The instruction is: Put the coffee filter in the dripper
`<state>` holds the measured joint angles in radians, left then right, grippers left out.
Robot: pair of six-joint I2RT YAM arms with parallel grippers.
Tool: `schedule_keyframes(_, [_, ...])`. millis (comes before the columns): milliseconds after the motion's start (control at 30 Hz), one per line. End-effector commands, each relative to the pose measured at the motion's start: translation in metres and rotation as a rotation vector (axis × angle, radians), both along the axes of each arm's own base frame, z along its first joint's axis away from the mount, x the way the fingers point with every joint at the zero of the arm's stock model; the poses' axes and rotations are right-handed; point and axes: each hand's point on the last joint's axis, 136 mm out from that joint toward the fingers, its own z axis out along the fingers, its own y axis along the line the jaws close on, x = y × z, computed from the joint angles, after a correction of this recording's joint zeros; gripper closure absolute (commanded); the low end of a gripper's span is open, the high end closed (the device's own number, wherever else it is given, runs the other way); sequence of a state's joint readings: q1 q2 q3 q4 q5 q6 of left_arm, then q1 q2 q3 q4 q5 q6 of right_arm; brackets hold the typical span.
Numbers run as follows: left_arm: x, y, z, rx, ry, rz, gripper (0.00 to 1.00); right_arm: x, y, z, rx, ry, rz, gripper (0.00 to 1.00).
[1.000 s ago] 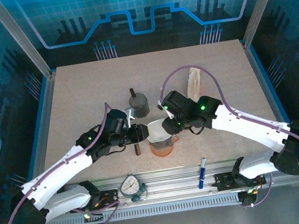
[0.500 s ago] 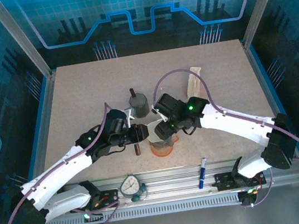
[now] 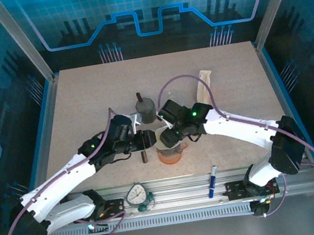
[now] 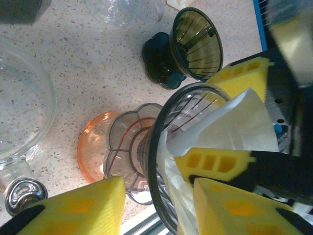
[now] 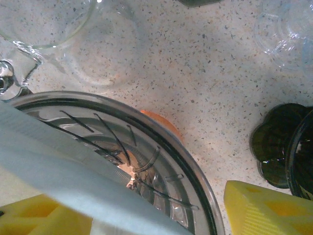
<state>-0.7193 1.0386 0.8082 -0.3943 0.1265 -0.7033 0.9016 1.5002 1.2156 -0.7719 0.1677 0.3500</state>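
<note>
1. Seating the filter (image 4: 239, 128): it sits inside the dripper (image 4: 129, 147), between the right hand's (image 3: 169, 134) fingers, and looks not fully pressed down.
2. Right hand is open, with one finger inside the rim and one outside, probably so the paper can drop against the wall.
3. Left hand (image 3: 144, 140) has the rim between its fingers, likely steadying the dripper above the tabletop (image 3: 84, 104); can't tell if it pinches.

Robotics lab cell, aluminium frame (image 3: 18, 40), blue backdrop panels (image 3: 147, 12)
</note>
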Motion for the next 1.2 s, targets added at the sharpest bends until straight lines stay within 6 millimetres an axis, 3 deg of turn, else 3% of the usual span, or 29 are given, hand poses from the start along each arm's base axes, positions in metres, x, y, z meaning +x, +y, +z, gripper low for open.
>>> schedule_keyframes(0, [0.004,0.001,0.024,-0.010,-0.077,-0.006,0.54,0.001,0.000,-0.013,-0.003,0.023,-0.005,0.30])
schedule_keyframes(400, [0.019,-0.007,0.028,0.009,-0.126,-0.057,0.49,0.001,0.001,-0.028,-0.016,0.043,-0.009,0.31])
schedule_keyframes(533, [0.023,-0.009,0.019,0.047,-0.109,-0.074,0.51,0.000,0.000,-0.028,-0.015,0.044,-0.009,0.31])
schedule_keyframes(733, [0.027,-0.011,0.010,0.066,-0.086,-0.074,0.63,0.001,-0.001,-0.028,-0.015,0.042,-0.012,0.31])
schedule_keyframes(1167, [0.020,-0.010,0.004,0.059,-0.051,-0.101,0.58,0.001,-0.003,-0.029,-0.015,0.047,-0.020,0.31])
